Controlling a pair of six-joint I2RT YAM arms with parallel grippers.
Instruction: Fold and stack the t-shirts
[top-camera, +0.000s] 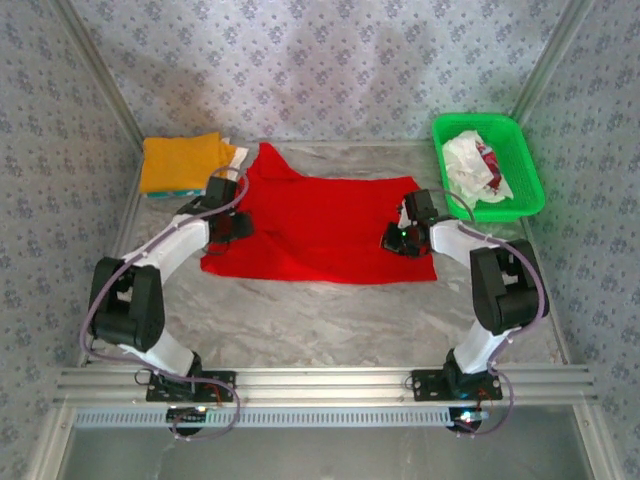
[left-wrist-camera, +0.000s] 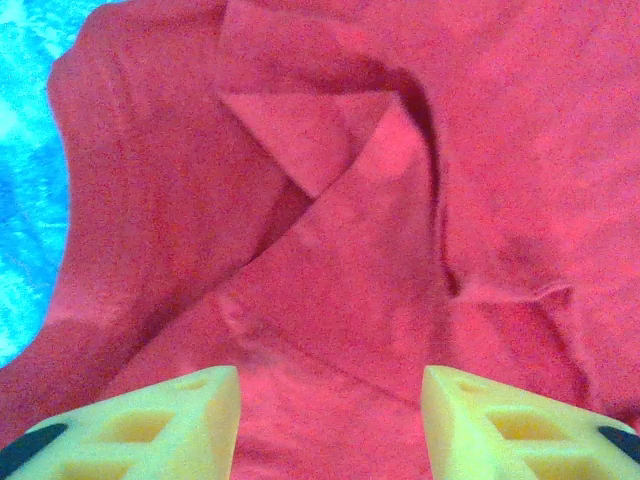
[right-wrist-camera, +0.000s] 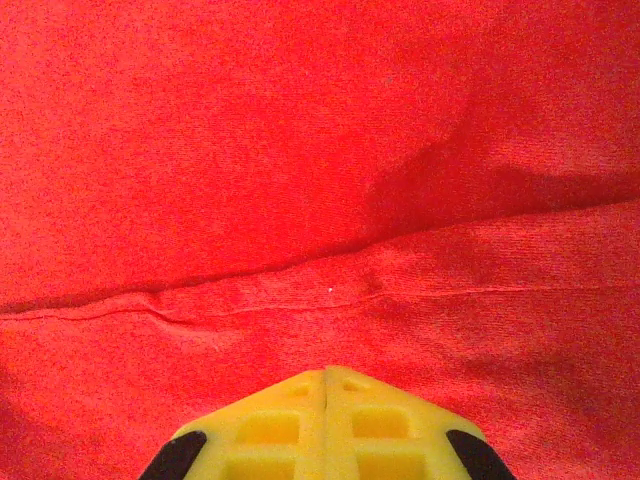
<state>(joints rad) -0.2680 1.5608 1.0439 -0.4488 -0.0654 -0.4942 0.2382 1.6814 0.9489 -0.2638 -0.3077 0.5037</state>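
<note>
1. Yellow fingers (left-wrist-camera: 190, 425) of the left gripper (left-wrist-camera: 330, 400) sit at the bottom of the left wrist view. The jaws are spread apart, with red cloth showing in the gap and nothing pinched.
2. Ahead of them the red t-shirt (left-wrist-camera: 420, 200) lies rumpled, with a triangular flap (left-wrist-camera: 310, 140) folded over on itself.
3. On the right gripper (right-wrist-camera: 327, 385) the jaws are pressed together, tips meeting just over the red t-shirt (right-wrist-camera: 300, 150), near a seam (right-wrist-camera: 250, 305) that runs across the cloth.
4. From above, the red t-shirt (top-camera: 320, 225) lies spread on the middle of the table (top-camera: 330, 320). The left gripper (top-camera: 232, 225) is at its left edge and the right gripper (top-camera: 398, 240) over its right part.
5. An orange-yellow t-shirt (top-camera: 180, 160) lies folded at the far left, just beside the red one, with a teal t-shirt (top-camera: 165, 191) peeping out beneath it.
6. At the far right, a green basket (top-camera: 527, 165) holds a crumpled white t-shirt (top-camera: 468, 165) with red marks.
</note>
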